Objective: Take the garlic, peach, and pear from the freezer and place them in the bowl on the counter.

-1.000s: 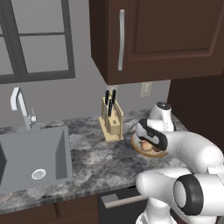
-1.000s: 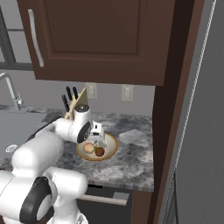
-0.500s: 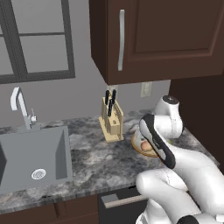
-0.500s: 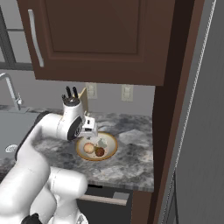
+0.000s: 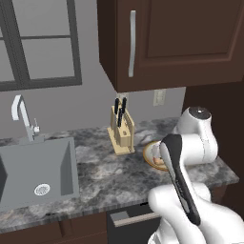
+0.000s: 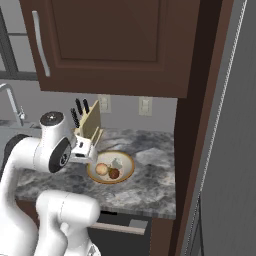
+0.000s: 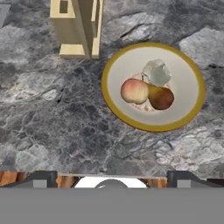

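No readable text, labels, brands, numbers or signs anywhere. Plain faces on the knife block [image 7: 78,27], the bowl [image 7: 114,70], the wall outlets [image 6: 144,106] and the cabinet doors [image 6: 113,40]; possibly too coarse a rendering to show fine print, if any.

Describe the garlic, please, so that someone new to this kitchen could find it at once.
On the dark stone counter, just beside the wooden knife block, sits a shallow cream bowl with a golden rim. The garlic is the small whitish, lumpy bulb in it, paler than the pinkish peach and brown pear touching it.
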